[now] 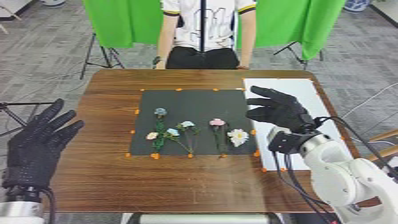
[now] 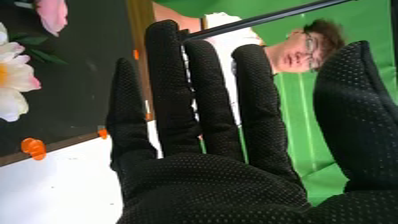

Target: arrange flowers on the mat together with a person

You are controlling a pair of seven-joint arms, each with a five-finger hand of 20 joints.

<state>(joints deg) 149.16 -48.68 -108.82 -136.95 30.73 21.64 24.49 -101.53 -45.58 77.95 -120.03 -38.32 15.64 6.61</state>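
Left hand [image 1: 37, 150] raised with fingers spread, right hand [image 1: 282, 111] held out open, right arm bent at the elbow

Table [image 1: 102, 182]: brown wood, visible grain, smooth, light sheen. Mat [image 1: 187, 107]: dark, matt, smooth-looking. White sheet [image 1: 306, 105]: smooth, matt. Left hand [image 1: 35, 150] and right hand [image 1: 279, 110]: black fabric, matt; right wrist view shows a fine dotted texture. Right arm [image 1: 333, 175]: white shell, smooth, plastic-looking. White flower [image 1: 237, 137]: smooth, soft-looking petals. Orange tabs [image 2: 34, 148]: smooth, slight shine. Curtain [image 1: 120, 30]: green cloth, matt, folded.
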